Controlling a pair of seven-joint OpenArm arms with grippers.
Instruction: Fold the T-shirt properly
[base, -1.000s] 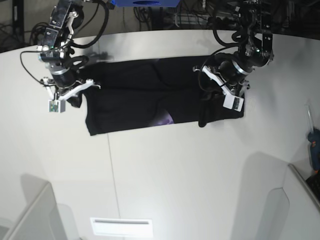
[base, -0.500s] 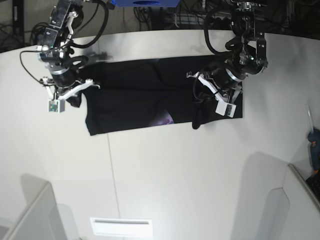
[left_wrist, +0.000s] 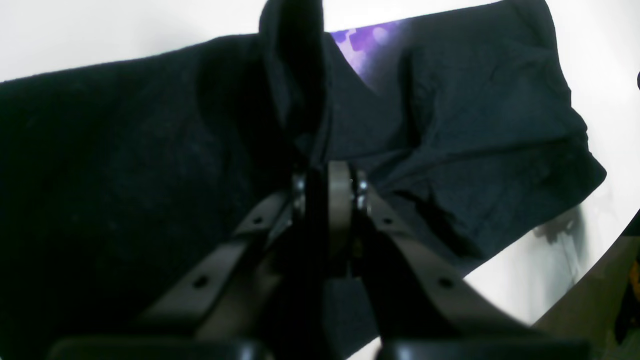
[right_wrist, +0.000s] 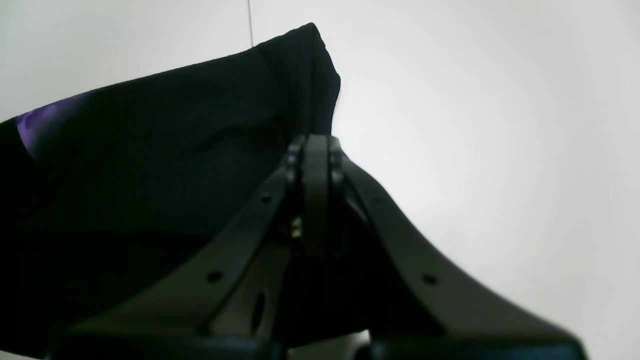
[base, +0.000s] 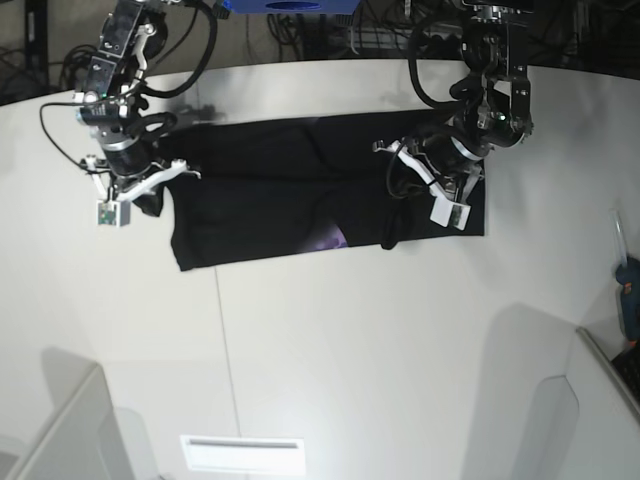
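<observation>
The black T-shirt (base: 270, 190) lies spread in a wide band across the white table (base: 330, 340), with a patch of purple print (base: 330, 238) showing near its front edge. At the shirt's right end, my left gripper (base: 395, 185) is shut on a raised fold of cloth; the left wrist view shows the gripper (left_wrist: 327, 170) pinching this fold, with the purple print (left_wrist: 357, 47) behind. My right gripper (base: 170, 172) is at the shirt's left edge. In the right wrist view it (right_wrist: 310, 145) is shut on the T-shirt's edge (right_wrist: 300, 65), which stands up above the fingertips.
A blue object (base: 290, 5) and cables sit beyond the table's far edge. A blue tool (base: 628, 290) lies at the right border. Grey panels stand at the lower left (base: 60, 430) and lower right (base: 590, 400). A white slot plate (base: 243, 452) is near the front.
My left gripper has moved toward the shirt's middle; the hanging fold shifted with it. The right arm has stayed still.
</observation>
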